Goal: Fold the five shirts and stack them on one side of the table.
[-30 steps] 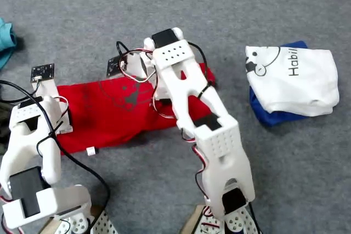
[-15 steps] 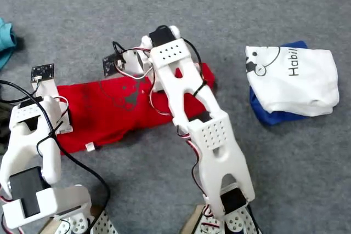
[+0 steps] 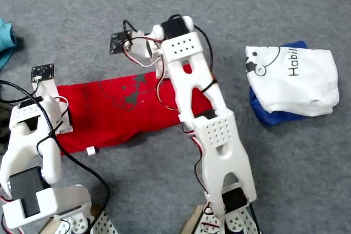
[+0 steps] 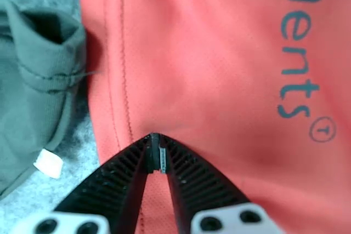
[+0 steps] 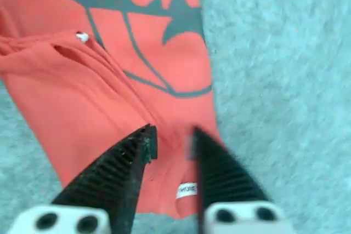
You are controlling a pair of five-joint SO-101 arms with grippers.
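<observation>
From above, we see the right arm (image 3: 189,80) has swung from the middle of the flat red printed shirt (image 3: 109,113) to its far edge. The shirt lies on the grey felt table (image 3: 82,26), well apart from the folded white shirt (image 3: 296,78) at the right. Our left wrist view shows the left gripper (image 4: 155,156), jaws pressed together on red cloth. Our right wrist view shows the right gripper (image 5: 170,135), jaws slightly spread above the shirt's edge, so we judge this fold not yet gripped.
</observation>
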